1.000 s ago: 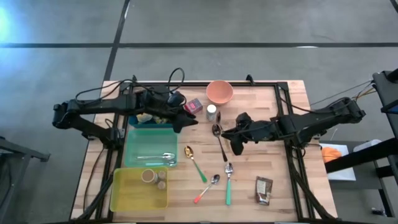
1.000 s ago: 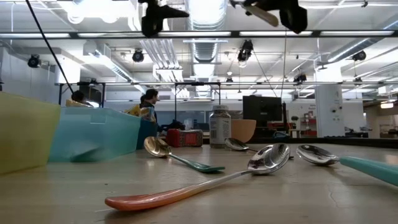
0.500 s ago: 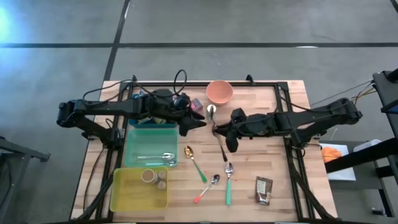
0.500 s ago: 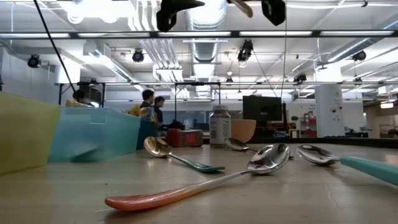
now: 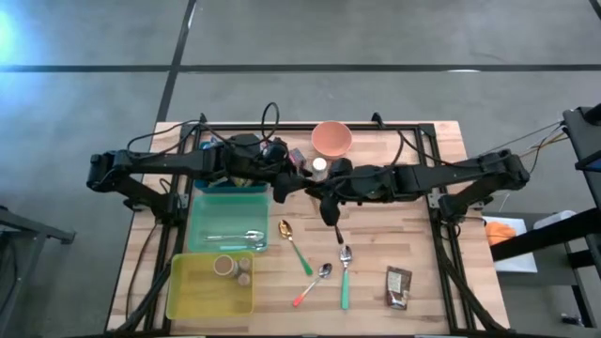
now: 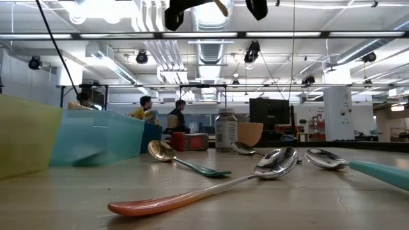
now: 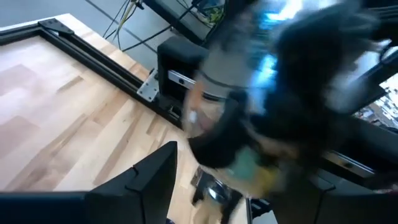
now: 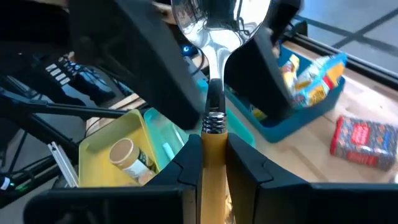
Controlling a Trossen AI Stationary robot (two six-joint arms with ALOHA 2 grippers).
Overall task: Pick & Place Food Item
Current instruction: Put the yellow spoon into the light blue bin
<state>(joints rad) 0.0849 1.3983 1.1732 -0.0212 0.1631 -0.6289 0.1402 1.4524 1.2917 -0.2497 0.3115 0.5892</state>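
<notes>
- Jaws of the right gripper (image 8: 212, 163) are clamped on a yellow-handled spoon (image 8: 211, 74), held above the table just beside the pink bowl (image 5: 331, 139).
- Left gripper (image 5: 282, 185) hangs close by, jaws partly apart; whether it holds anything I cannot tell.
- Food packets (image 8: 311, 78) lie in the blue bin (image 8: 298, 115), left of the bowl.
- Step in hand looks like a carry or handover; next, line up both arms without clashing.

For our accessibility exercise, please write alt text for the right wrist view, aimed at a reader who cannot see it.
The right gripper is shut on a yellow-handled spoon, its shiny bowl pointing away between the dark fingers of the left gripper. Beyond lie a yellow bin holding a small jar, a teal bin, a blue bin of packets, and a red box.
</notes>
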